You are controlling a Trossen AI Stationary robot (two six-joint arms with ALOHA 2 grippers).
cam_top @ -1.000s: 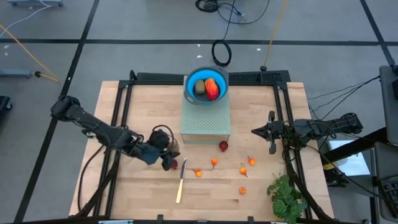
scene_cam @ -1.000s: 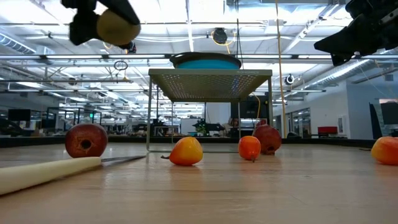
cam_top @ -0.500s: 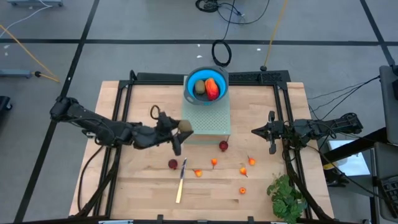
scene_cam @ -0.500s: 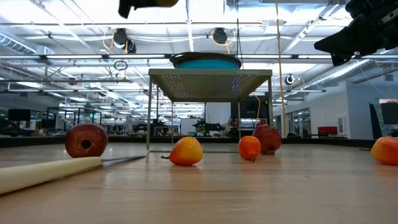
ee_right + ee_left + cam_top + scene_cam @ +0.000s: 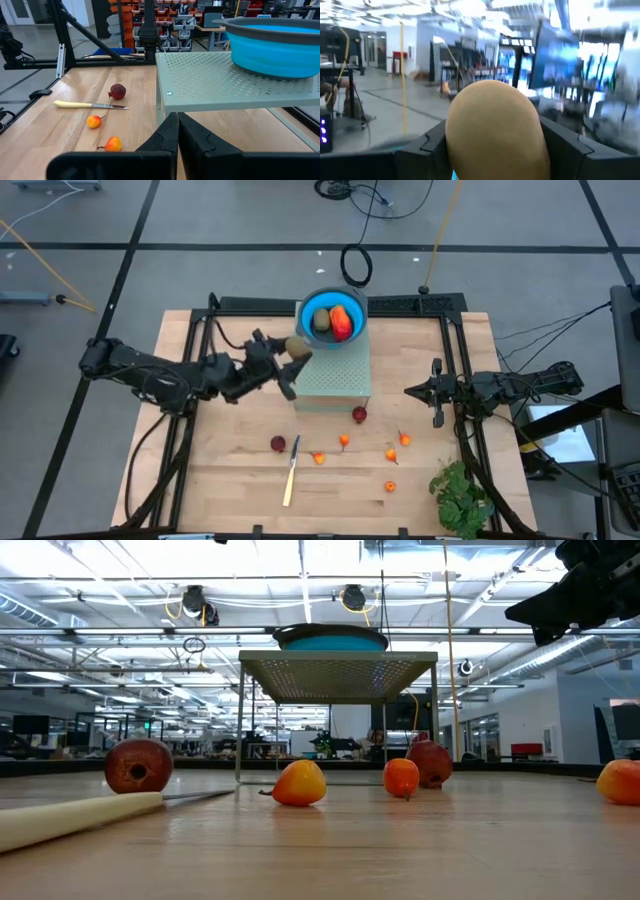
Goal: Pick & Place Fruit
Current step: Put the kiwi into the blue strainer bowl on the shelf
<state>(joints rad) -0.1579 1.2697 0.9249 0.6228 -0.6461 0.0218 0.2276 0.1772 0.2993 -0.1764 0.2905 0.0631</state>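
Observation:
My left gripper (image 5: 291,356) holds an olive-brown kiwi (image 5: 298,346), which fills the left wrist view (image 5: 495,131). It hovers over the left edge of the green perforated stand (image 5: 332,380), just left of the blue bowl (image 5: 305,330). The bowl stands on the stand and holds another kiwi (image 5: 321,320) and the red-orange oblong (image 5: 342,322). Two dark red balls (image 5: 359,414) (image 5: 278,443) and several small orange bits (image 5: 344,440) lie on the table. My right gripper (image 5: 436,392) waits shut at the table's right side. My left gripper pinches the kiwi by its two opposite sides (image 5: 451,134) between its two fingers (image 5: 427,147). The fingers come about level from the table's left, slanting toward the far edge. The kiwi is lifted clear of the table, well above the bowl's rim.
A pale-handled knife (image 5: 291,472) lies near the front edge beside one dark red ball. A leafy green bunch (image 5: 460,498) sits at the front right corner. The stand rests on thin legs (image 5: 238,735), with open room beneath it.
My left gripper has risen with the kiwi and swung toward the far edge and the right, from above the knife up to the stand's left edge beside the bowl. It has tipped from pointing down to about level. The kiwi stays in its hold.

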